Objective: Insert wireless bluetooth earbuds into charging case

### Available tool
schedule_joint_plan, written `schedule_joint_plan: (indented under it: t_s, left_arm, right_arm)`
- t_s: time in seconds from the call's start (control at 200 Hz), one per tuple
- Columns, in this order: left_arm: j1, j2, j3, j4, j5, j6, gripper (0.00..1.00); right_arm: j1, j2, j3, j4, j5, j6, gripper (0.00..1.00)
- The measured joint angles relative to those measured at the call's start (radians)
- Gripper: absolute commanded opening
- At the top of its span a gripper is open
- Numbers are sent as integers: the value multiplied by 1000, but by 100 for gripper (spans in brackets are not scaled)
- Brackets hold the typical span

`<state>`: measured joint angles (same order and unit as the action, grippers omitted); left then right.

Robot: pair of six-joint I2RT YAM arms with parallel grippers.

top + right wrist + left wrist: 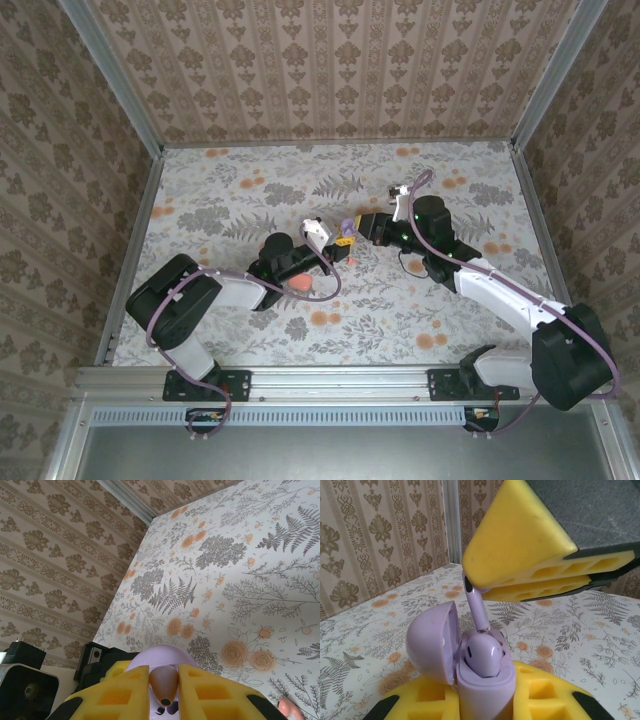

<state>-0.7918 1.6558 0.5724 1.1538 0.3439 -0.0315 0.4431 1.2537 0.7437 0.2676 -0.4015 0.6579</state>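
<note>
The charging case point(485, 692) in hand is lilac rather than coral, and its lid point(432, 642) is swung open to the left. My left gripper point(487, 697) is shut on its body, holding it upright above the table. A lilac earbud point(482, 655) sits stem-down in the case's well with its head showing on top. My right gripper point(164, 686) is shut on the head of a second earbud; its yellow fingers point(520, 545) hang over the case. In the top view both grippers, left point(335, 244) and right point(357, 227), meet at mid-table.
A small coral-pink rounded piece point(300, 285) lies on the floral table beside my left forearm; a smaller coral-pink piece shows at the right wrist view's lower right. Patterned walls close in the left, far and right sides. A metal rail point(340, 380) runs along the near edge.
</note>
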Motion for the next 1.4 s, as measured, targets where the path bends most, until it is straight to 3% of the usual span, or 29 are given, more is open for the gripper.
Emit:
schedule_joint_plan:
  t_s: [1.4]
  left_arm:
    - [1,-18,6,5,-3,-3,12]
  right_arm:
    - [7,-34,-1,-43,13,-82,18]
